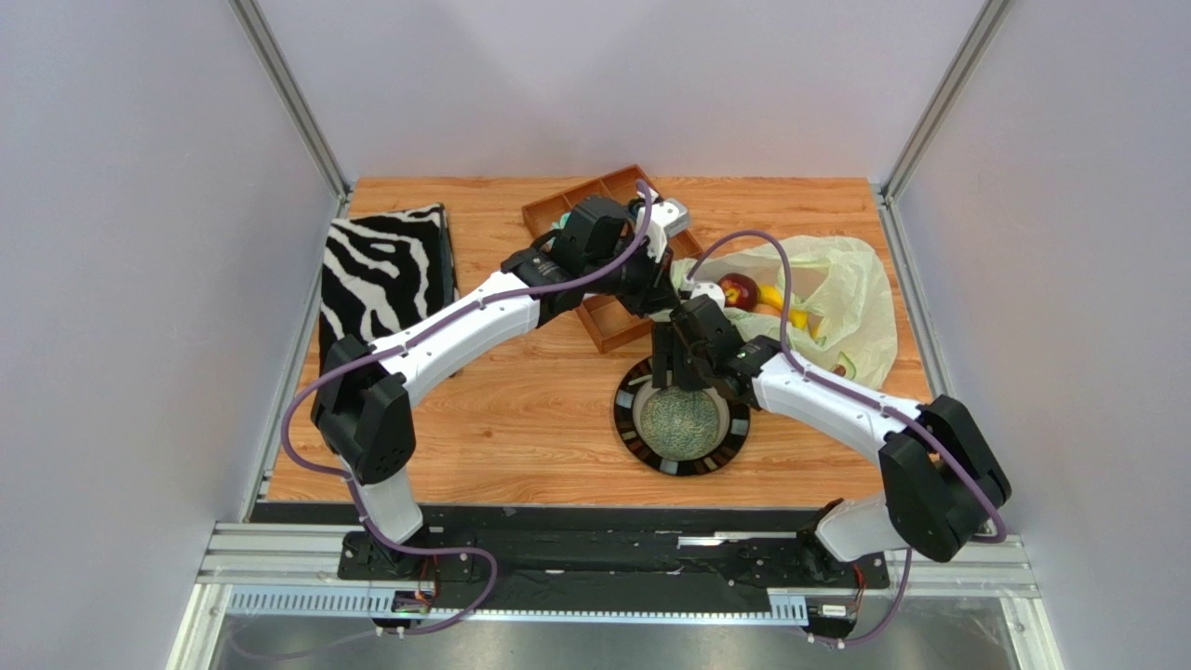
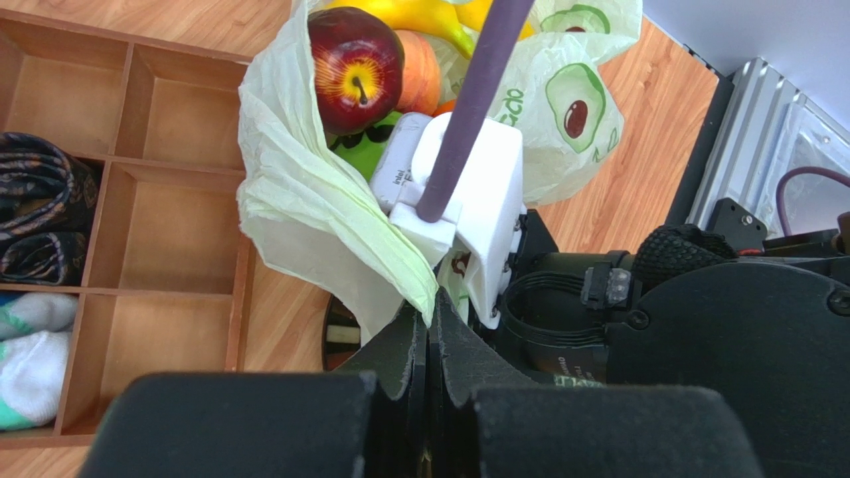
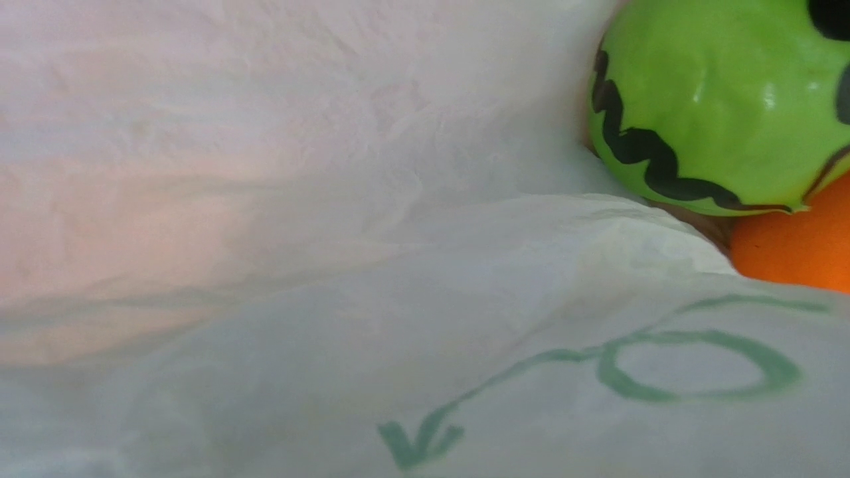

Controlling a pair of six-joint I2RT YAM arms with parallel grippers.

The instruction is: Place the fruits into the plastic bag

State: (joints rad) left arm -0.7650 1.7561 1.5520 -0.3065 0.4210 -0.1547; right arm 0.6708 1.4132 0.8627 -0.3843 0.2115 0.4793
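The pale green plastic bag (image 1: pixel 839 286) lies at the right of the table, mouth facing left. My left gripper (image 2: pixel 431 321) is shut on the bag's edge (image 2: pixel 319 209) and holds it up. A dark red apple (image 2: pixel 354 62), a peach (image 2: pixel 421 72), a yellow fruit (image 2: pixel 409 12) and the striped green ball (image 3: pixel 718 100) lie inside, with an orange (image 3: pixel 803 249) beside the ball. My right gripper (image 1: pixel 703 296) is outside the bag, over the back rim of the plate; bag film blocks its wrist camera's view, and nothing shows between them. The netted melon (image 1: pixel 685 419) sits on a black-rimmed plate (image 1: pixel 632 433) just in front of the bag.
A wooden compartment tray (image 2: pixel 150 199) holding cloth rolls (image 2: pixel 40 209) lies left of the bag, under my left arm. The zebra-striped box (image 1: pixel 380 272) stands at the table's left edge. My right wrist's white camera housing (image 2: pixel 474 189) sits close in front of my left gripper.
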